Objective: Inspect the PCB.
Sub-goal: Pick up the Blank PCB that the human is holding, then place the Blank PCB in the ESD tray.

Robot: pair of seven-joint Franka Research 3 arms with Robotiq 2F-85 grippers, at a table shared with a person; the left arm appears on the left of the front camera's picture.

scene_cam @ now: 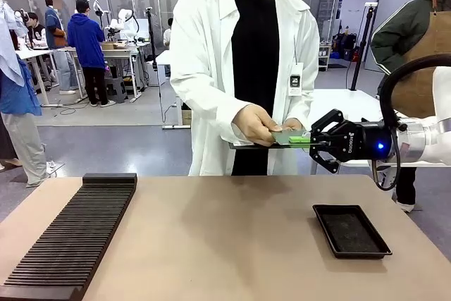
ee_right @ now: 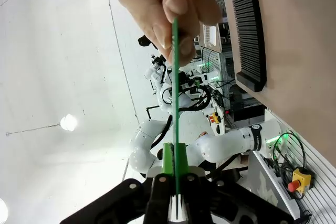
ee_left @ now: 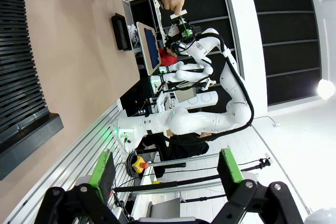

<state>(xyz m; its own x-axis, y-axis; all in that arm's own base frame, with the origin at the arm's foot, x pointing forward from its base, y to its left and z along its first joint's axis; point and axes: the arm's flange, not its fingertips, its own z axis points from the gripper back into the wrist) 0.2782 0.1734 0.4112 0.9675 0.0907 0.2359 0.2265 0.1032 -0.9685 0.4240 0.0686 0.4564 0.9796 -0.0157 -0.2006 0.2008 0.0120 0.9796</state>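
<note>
The PCB (scene_cam: 287, 138) is a thin green board held flat in the air above the table's far edge. My right gripper (scene_cam: 315, 140) is shut on its right end, reaching in from the right. A person in a white coat pinches its other end with one hand (scene_cam: 256, 125). In the right wrist view the PCB (ee_right: 175, 93) shows edge-on as a thin green line, running from my shut right gripper (ee_right: 175, 174) up to the person's fingers (ee_right: 170, 3). In the left wrist view my left gripper (ee_left: 165, 174) stands open, with nothing between its green pads (ee_left: 103, 174).
A shallow black tray (scene_cam: 351, 230) lies on the table at the right. A long black slotted rack (scene_cam: 70, 237) runs along the left side. A dark thin slab (scene_cam: 243, 146) shows just under the person's hand. Bare tabletop (scene_cam: 225, 237) lies between rack and tray.
</note>
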